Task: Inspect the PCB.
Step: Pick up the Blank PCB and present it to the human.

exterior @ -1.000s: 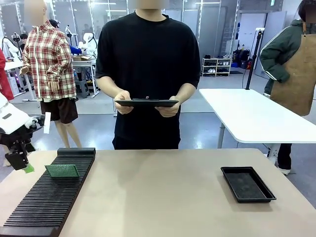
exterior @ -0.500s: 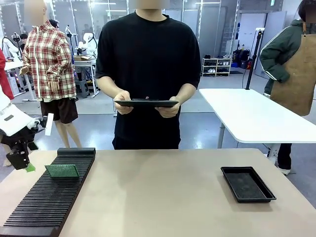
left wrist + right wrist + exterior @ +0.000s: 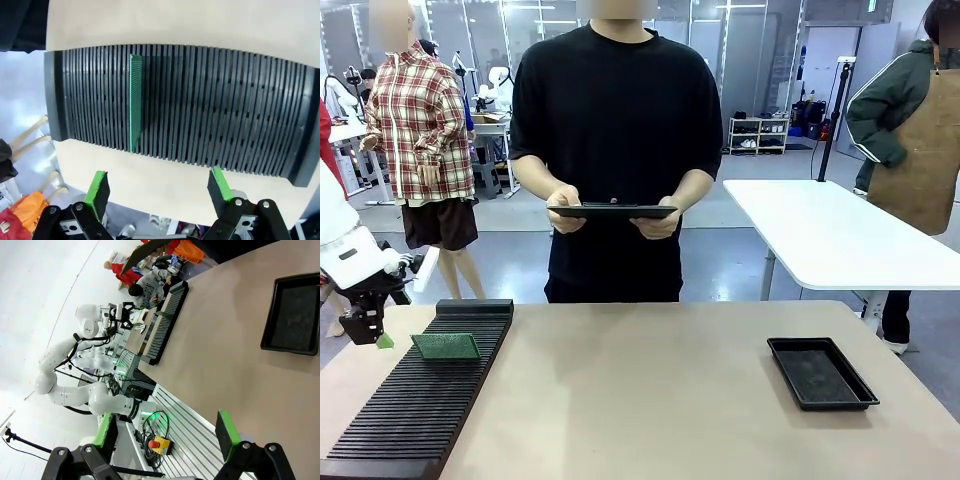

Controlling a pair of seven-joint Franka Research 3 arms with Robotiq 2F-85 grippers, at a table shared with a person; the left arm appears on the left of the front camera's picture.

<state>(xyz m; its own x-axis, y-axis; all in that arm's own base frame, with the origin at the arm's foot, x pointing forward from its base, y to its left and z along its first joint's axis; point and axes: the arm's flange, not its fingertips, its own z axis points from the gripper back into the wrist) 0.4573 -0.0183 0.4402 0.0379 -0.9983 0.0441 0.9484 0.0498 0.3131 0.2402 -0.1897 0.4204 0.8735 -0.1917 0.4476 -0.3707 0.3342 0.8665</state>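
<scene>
Step in hand: approach to the pick. Nothing is gripped yet.

- PCB (image 3: 446,346) stands upright on its edge in a slot of the black slotted rack (image 3: 420,410). The rack lies along the table's left edge, and the board sits toward the rack's far end.
- Left end effector (image 3: 375,338) hovers just off the table's left edge, beside the rack and clear of the board. In the left wrist view its fingers are spread wide and hold nothing (image 3: 159,186). The PCB (image 3: 135,102) shows edge-on ahead of them, apart from both pads and nearer one finger than the other.
- Right end effector (image 3: 166,434) is also spread wide and empty, well above the table and well apart from the black tray (image 3: 292,315).
- The black tray (image 3: 820,375) sits near the table's right edge with nothing in it.
- The person at the far edge holds a dark clipboard (image 3: 612,211) in both hands and touches nothing on the table.

Judgement on the next move: the left end effector needs to travel inward over the rack and centre on the board, one pad to each face. The fingers already seem to line up across its thickness. It then has to descend onto the top edge without catching the neighbouring ribs, close, and lift straight up out of the slot. The board is thin, so a skewed pull could bind it in the slot.
</scene>
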